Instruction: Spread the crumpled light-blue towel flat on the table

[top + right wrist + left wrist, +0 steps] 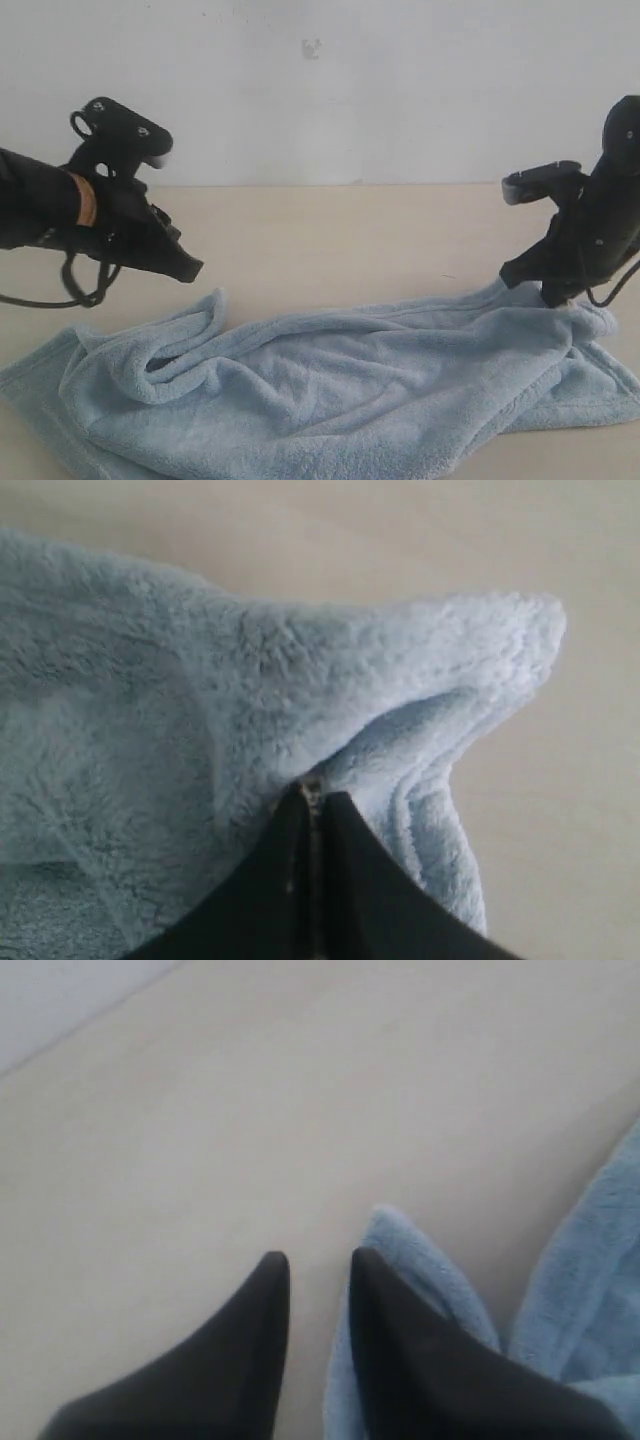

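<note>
Nearest the camera, the towel (330,390), pale blue and fluffy, lies on the front part of the table (340,235). In the exterior view it runs from the near-left corner across to the right side. It is not flat: a rolled fold stands up on its left part, long creases run through its middle, and the right end is doubled over itself. Its near edge runs out of the picture at the bottom.

Behind the left fold, the left gripper (190,268) hangs above bare table, just beyond the towel's far edge. As far as the exterior view shows, it is clear of the cloth. Its wrist view shows the two black fingers (230,1360) standing a little apart, with bare table showing in the gap and nothing between them. A tip of the towel lies just beside one finger.

At the towel's far right edge, the right gripper (538,288) is down at the cloth. Its wrist view shows the fingers pressed together on a raised ridge of the towel, pinching it. The fleece rises into a peaked corner beyond the tips.

Farther back, bare cream table extends to a white-grey wall (400,100), which bears one small mark (312,47).
</note>
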Motion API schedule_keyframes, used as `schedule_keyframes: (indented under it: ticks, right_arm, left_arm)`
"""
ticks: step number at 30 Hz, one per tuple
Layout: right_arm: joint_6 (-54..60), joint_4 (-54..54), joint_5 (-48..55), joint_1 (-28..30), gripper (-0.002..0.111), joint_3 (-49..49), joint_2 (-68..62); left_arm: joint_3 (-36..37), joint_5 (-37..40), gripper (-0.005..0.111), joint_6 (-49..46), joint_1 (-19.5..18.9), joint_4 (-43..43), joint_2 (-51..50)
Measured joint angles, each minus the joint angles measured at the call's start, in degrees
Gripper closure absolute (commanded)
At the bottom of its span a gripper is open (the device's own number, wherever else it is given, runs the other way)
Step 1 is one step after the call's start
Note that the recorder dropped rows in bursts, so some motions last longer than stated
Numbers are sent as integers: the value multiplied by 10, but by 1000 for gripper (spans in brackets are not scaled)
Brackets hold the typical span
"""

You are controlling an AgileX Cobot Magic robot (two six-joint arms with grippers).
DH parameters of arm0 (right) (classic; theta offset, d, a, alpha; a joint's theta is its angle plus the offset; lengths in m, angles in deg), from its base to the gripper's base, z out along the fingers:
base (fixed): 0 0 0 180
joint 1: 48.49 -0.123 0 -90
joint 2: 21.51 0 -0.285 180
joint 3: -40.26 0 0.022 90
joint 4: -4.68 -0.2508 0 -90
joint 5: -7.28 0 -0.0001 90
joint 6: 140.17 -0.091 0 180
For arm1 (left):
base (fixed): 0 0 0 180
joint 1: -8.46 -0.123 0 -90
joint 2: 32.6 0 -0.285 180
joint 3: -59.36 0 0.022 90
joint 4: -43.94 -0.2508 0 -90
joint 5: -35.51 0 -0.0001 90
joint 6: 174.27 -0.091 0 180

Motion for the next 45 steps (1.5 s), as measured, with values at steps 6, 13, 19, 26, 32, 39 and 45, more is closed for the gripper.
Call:
schedule_keyframes:
  ticks: [6, 13, 19, 26, 32, 39, 45]
  right_arm:
    - [-15, 15, 2, 0, 58, 0, -19]
    - [-131, 70, -23, 0, 47, -28, -2]
    - [-165, 76, -35, 30, 47, -85, -32]
    - [-98, -52, -20, 74, 47, -85, -98]
    - [-73, -69, -14, 74, 55, -85, -106]
    - [-65, -77, -5, 74, 94, -85, -106]
    - [-41, -80, -4, 74, 108, -85, -106]
  left_arm:
    - [-111, 53, 48, -16, -2, 77, -110]
    - [-185, 130, 48, -86, -2, 159, -194]
    - [-230, 201, 48, -139, -2, 206, -254]
    - [-233, 180, 48, -141, -2, 207, -278]
    - [-238, 175, 68, -141, -2, 207, -292]
    - [-239, 169, 103, -142, -1, 199, -297]
    - [-239, 177, 103, -145, -1, 167, -296]
